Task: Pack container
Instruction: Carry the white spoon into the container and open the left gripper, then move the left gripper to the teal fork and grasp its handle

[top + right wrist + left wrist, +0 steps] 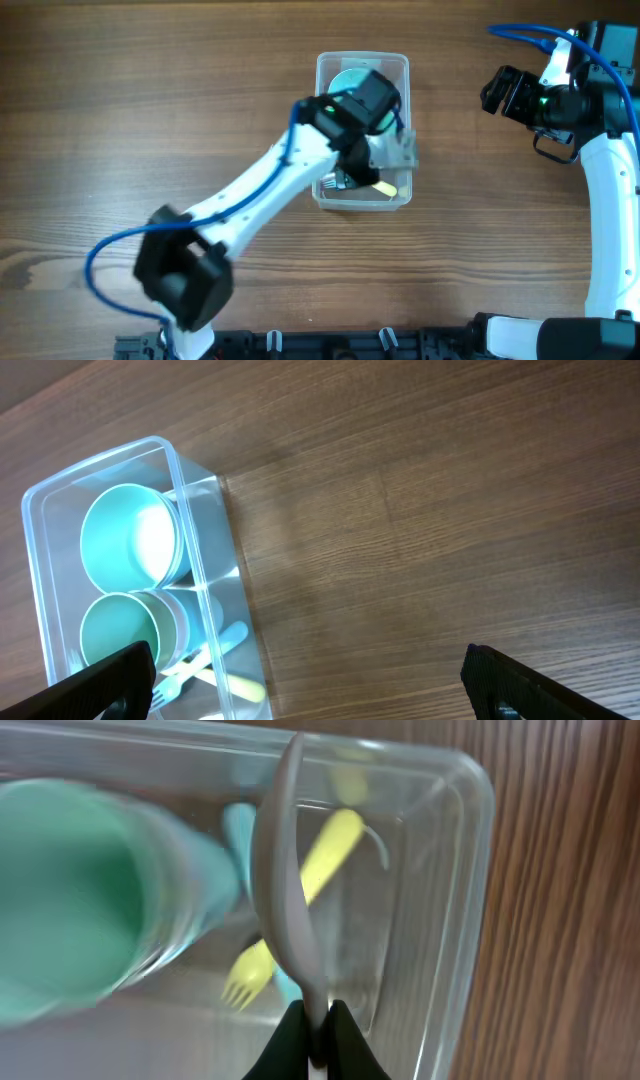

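The left gripper is closed on the lower end of a grey utensil, seen edge-on. The utensil extends over the interior of the container. Inside the container lie a yellow fork, a blue utensil and two green cups side by side. The container stands at the centre of the wooden table. The right gripper is spread wide and holds nothing, well apart to the container's right.
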Motion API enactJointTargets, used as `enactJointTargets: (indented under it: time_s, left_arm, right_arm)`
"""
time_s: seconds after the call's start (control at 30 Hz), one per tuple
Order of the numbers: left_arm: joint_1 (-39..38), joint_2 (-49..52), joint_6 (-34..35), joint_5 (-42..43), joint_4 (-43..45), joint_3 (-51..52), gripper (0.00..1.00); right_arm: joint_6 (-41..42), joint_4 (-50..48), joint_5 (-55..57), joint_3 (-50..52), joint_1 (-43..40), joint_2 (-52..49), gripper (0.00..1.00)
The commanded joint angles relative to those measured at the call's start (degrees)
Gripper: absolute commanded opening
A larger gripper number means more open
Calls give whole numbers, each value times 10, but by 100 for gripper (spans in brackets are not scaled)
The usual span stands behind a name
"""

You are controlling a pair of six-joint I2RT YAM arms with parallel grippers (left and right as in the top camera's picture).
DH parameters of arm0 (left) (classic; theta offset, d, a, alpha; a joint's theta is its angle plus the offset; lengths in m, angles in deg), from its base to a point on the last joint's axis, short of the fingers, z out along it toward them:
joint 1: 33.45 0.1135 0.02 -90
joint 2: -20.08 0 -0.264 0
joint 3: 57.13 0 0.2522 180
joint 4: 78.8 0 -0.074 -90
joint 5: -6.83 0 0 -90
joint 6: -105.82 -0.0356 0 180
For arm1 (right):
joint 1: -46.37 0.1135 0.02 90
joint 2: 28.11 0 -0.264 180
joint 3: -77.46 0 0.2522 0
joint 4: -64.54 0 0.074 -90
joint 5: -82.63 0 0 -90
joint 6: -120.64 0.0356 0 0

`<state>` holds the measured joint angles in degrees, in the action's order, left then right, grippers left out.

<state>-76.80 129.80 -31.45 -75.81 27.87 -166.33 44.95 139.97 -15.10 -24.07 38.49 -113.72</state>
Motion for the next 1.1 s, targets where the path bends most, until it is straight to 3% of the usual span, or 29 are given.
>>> enactJointTargets:
  time_s: [0.0,0.03,0.1,0.17,0.2,0.27,0.37,0.43,0.57,0.77,0.83,0.87,0.97,1.07]
  left_arm:
    - [-3,46,-50,1,0,-1,15]
    - [-3,54,-48,1,1,-1,18]
    - [-3,52,-28,-2,3,-3,14]
    - [0,27,36,-38,9,-20,15]
    - [3,13,64,-50,9,-29,27]
    - [12,-32,115,-62,7,-34,31]
    - [53,-111,200,-62,-38,-34,51]
    - [99,-134,248,-54,-93,-34,56]
    - [231,-129,305,43,-176,2,61]
    - [311,-129,465,53,-43,165,69]
    - [311,-129,477,53,26,227,85]
    - [311,-129,477,55,49,246,100]
    - [311,-129,477,78,76,269,100]
    - [311,-127,528,13,89,269,88]
  right_arm:
    - [9,-2,-7,2,-2,-3,100]
    - [9,-2,-7,2,-2,-3,100]
    - [9,-2,-7,2,-2,-3,100]
    - [9,-2,-7,2,-2,-3,100]
    - [9,-2,-7,2,-2,-3,100]
    - [9,-2,-7,2,-2,-3,100]
    - [9,-2,-7,2,-2,-3,100]
    - [9,-2,-7,2,-2,-3,100]
    - [9,-2,-7,2,-2,-3,100]
    - [9,-2,-7,2,-2,-3,100]
    - [9,-2,-7,2,-2,-3,100]
    - [9,-2,-7,2,-2,-3,100]
    - [9,-2,-7,2,-2,-3,100]
    - [9,-2,-7,2,-2,-3,100]
